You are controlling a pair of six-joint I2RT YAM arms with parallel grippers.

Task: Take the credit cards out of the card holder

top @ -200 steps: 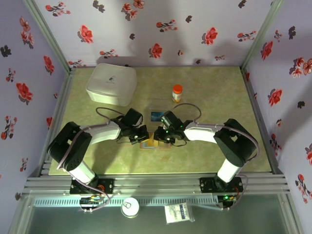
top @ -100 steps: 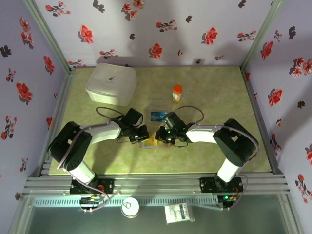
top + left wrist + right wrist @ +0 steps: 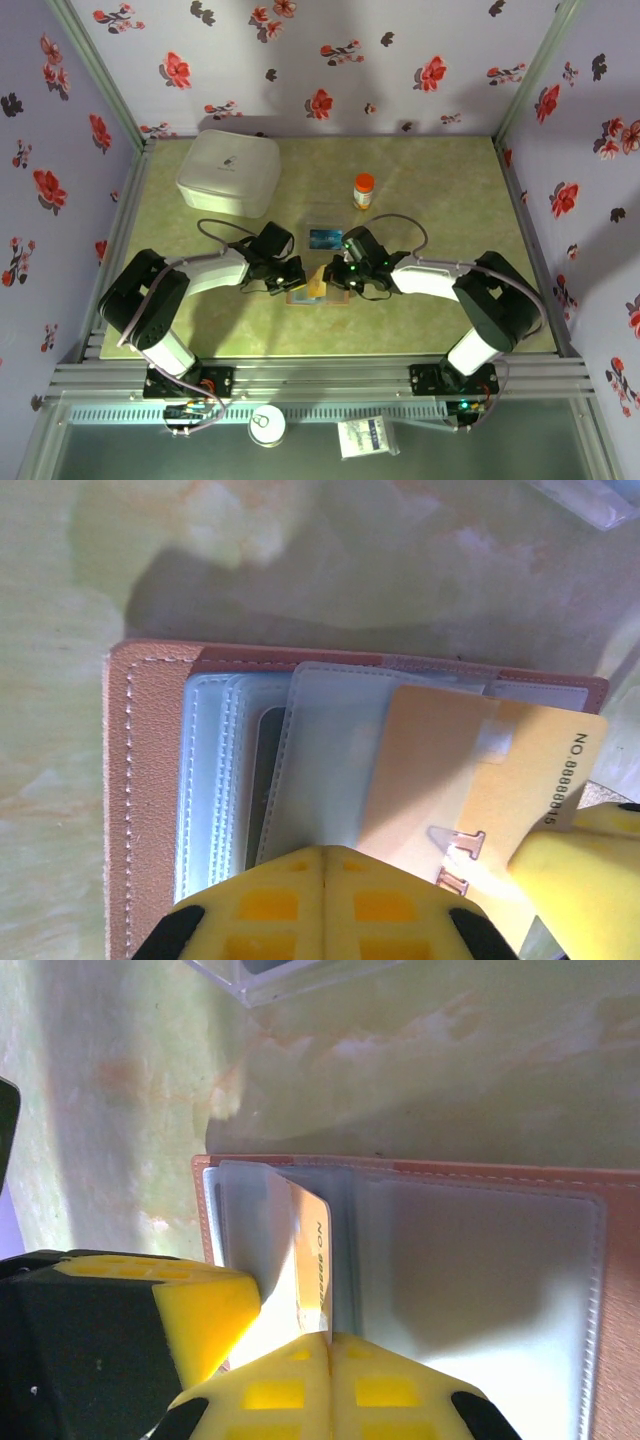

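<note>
— Where's the wallet (image 3: 309, 297)?
— Lying open on the table (image 3: 430, 320), toward the near side, right between the two grippers. A clear tray (image 3: 322, 229) with a blue card (image 3: 322, 238) in it sits just on the far side of it.
— What's the left gripper (image 3: 325, 865) doing?
— Its jaws are closed, and the yellow fingers (image 3: 270, 900) meet over the wallet's clear sleeves (image 3: 330, 750). I can't tell whether a sleeve is pinched between them.
— And the right gripper (image 3: 328, 1345)?
— Clamped on the tan card (image 3: 312, 1250). The card sticks partway out of a sleeve, and its edge runs straight into the seam between the fingers.
— Anything else around?
— An orange-capped bottle (image 3: 364, 190) beyond the tray, and a white box (image 3: 228, 172) at the far left, both well apart from the wallet.
</note>
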